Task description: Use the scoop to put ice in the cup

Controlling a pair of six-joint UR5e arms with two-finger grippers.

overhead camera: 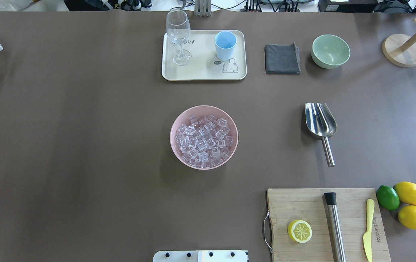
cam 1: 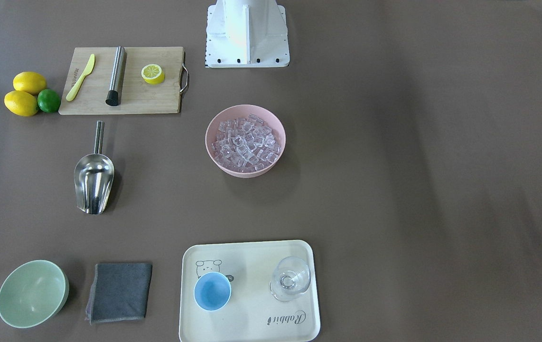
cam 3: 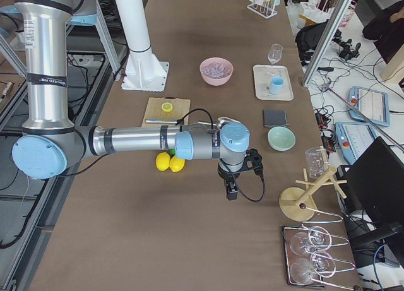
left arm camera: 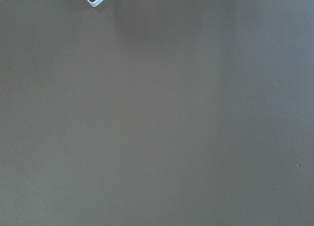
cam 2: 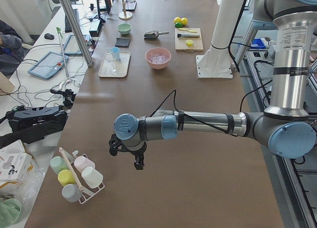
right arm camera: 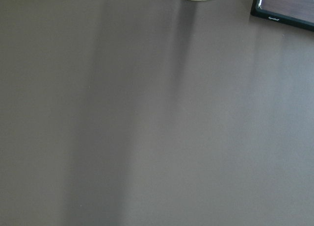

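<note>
Both grippers show only in the side views, and both are wide open. The left gripper (cam 2: 139,163) hangs over the brown worktop (overhead camera: 84,145) near a rack of pastel cups (cam 2: 74,176). The right gripper (cam 3: 231,192) hangs near a wooden stand (cam 3: 303,202). Nothing shows in either.

Your wrist views give only brown surface, with frame corners cut off at their top edges.

Nearest the robot, on its right, a bamboo cutting board (overhead camera: 302,203) runs off the overhead view's lower edge.

Further out, the shiny stainless-steel scoop (overhead camera: 320,120) lies alone on the worktop. Its deep trough points away from the robot and its thin handle points towards it.

Well apart from the scoop, at the middle, a round pink bowl (overhead camera: 172,134) is heaped with small clear ice cubes (overhead camera: 203,141), glassy and hard to separate.

Farthest, the small light-blue handleless cup (overhead camera: 225,45) stands upright on a cream rectangular tray (overhead camera: 200,71). It stands near a clear glass (overhead camera: 177,32) but does not touch it.

Beyond the far edge, desks with cables and tablets line the room.
</note>
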